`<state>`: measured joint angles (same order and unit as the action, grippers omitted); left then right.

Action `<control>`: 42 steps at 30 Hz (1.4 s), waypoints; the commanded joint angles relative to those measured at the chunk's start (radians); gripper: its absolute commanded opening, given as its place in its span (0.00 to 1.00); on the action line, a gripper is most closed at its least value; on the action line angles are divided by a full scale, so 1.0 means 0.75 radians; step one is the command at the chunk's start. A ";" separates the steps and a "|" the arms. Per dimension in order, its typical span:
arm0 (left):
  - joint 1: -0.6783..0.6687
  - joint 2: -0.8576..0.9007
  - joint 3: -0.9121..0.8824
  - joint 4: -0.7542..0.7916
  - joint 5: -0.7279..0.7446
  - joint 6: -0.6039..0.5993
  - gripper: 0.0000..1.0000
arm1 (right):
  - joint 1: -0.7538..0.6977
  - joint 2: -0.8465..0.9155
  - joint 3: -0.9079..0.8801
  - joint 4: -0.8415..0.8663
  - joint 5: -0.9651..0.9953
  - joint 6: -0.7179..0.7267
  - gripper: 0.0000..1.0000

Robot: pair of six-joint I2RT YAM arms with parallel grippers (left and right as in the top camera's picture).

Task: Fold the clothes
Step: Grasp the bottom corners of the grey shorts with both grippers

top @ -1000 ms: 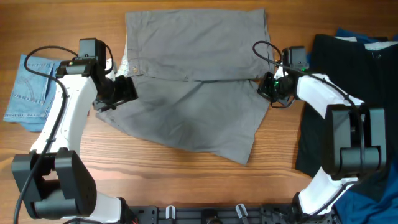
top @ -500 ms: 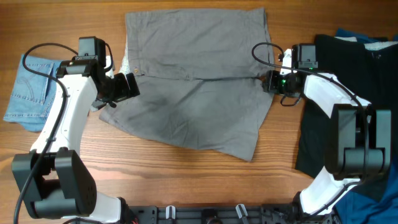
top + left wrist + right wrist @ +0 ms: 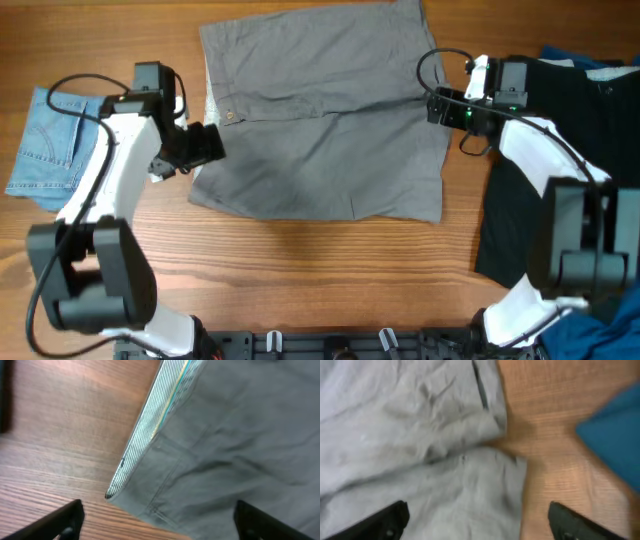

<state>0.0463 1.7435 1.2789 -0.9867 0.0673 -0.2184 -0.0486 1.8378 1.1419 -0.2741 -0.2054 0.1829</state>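
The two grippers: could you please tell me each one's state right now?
Left gripper: open, holding nothing, over the grey shorts.
Right gripper: open, holding nothing.

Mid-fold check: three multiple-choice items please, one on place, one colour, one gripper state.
1. Where do the grey shorts lie? A) spread in the middle of the table B) off the near edge C) in a far corner
2. What colour is the denim piece? A) light blue B) red C) black
3. How is the left gripper? A) shut on the shorts B) open C) shut, empty
Answers: 1 A, overhead shows them flat at its centre; 2 A, pale blue overhead; 3 B, left wrist view shows its fingers wide apart.
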 commanded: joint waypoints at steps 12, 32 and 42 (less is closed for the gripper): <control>0.071 0.210 -0.155 0.019 -0.017 0.001 0.73 | -0.005 -0.342 -0.062 -0.871 -0.235 0.221 0.69; 0.073 0.210 -0.272 0.038 -0.018 0.001 1.00 | -0.004 -0.342 -0.576 -0.498 -0.315 0.558 0.47; 0.313 0.210 -0.278 0.082 0.180 0.001 0.58 | -0.005 -0.342 -0.575 -0.427 -0.315 0.560 0.04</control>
<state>0.2375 1.8736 1.0954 -0.9791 0.1417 -0.2230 -0.0513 1.5719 0.7166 -0.5999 -0.4381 0.6014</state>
